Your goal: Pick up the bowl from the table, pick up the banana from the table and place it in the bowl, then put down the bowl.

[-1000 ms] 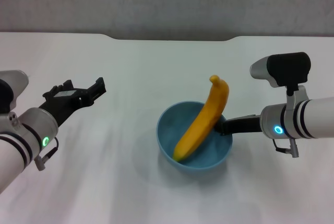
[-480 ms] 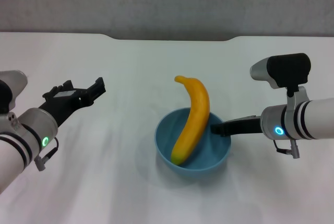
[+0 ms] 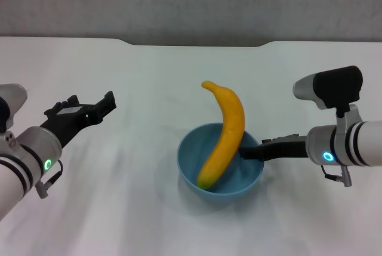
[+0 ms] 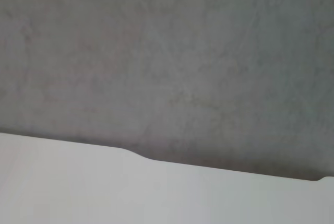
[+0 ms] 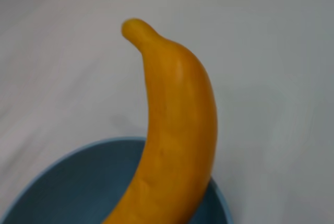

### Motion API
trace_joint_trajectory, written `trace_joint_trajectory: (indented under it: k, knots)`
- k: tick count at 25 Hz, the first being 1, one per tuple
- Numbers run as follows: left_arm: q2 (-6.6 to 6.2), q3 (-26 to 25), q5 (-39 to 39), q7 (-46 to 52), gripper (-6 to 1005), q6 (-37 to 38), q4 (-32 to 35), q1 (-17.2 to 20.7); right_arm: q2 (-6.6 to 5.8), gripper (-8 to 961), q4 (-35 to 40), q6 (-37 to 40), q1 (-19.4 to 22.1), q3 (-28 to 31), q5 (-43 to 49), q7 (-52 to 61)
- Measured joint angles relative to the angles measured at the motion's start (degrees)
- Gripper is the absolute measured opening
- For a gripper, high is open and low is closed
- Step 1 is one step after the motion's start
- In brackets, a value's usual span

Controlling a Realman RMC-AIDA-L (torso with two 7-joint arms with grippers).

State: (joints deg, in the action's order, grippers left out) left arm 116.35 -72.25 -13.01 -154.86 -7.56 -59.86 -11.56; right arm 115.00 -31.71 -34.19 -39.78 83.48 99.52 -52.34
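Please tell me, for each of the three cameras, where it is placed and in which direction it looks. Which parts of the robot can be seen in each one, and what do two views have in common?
Head view: sits high, looks forward and down at the table; shows left gripper on the left, right gripper at the bowl.
Left wrist view: looks across the table's far edge at a gray wall; no robot part shows.
Right wrist view: looks closely at the banana standing in the bowl; no robot part shows.
Shared: head and right wrist views both show banana and bowl.

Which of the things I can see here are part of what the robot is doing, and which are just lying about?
Part of the job:
- bowl, with the right gripper opening at its rim
- banana, standing in the bowl
- table
- left gripper, hovering empty off to the side

Lying about: nothing else in view.
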Motion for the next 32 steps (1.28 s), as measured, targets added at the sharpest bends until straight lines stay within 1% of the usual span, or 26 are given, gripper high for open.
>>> trace_joint_trajectory:
  k: [1,2,10,15,17,19,20,21,24,28,32]
  knots:
    - [-0.03,-0.03,0.0,0.0,877,0.0,0.04,0.11,-0.03,582,-1.41,0.02,1.03,0.11,0.96,0.0]
    - [-0.04,-0.05,0.0,0.0,877,0.0,0.05,0.17,-0.03,618,-1.41,0.02,1.03,0.11,0.96,0.0]
    - [-0.08,-0.17,0.0,0.0,877,-0.67,0.6,0.27,-0.01,890,-13.98,1.06,9.41,1.12,8.1,-0.29]
    - [-0.08,-0.32,0.01,0.0,877,-0.82,1.3,0.3,0.31,886,-21.23,3.79,15.19,0.53,8.4,-4.76]
    - [-0.08,-0.54,0.02,0.0,877,-1.55,1.93,0.31,0.46,885,-24.24,5.75,18.12,-0.21,8.04,-6.9]
    - [-0.08,-0.57,0.03,0.0,877,-2.63,2.66,0.31,0.56,884,-26.44,8.6,20.85,-1.64,6.72,-8.85]
    - [-0.08,-0.57,0.03,0.0,877,-2.63,2.66,0.31,0.56,883,-27.05,10.4,22.02,-2.48,5.11,-10.23]
    - [-0.08,-0.42,0.12,-0.01,877,-4.18,3.68,0.39,0.57,883,-27.4,12.12,22.95,-3.35,3.0,-11.91]
    - [-0.08,-0.46,0.29,-0.01,877,-6.06,5.63,0.15,0.57,882,-27.37,14.83,23.85,-5.29,-4.7,-19.21]
    - [-0.15,-0.35,0.4,0.23,877,-8.43,8.52,-0.57,0.52,881,-26.93,14.95,23.94,-6.11,-11.56,-26.3]
    - [-0.13,-0.51,0.4,0.56,877,-11.87,10.48,-0.38,0.48,880,-26.57,14.96,25.24,-6.0,-18.0,-32.59]
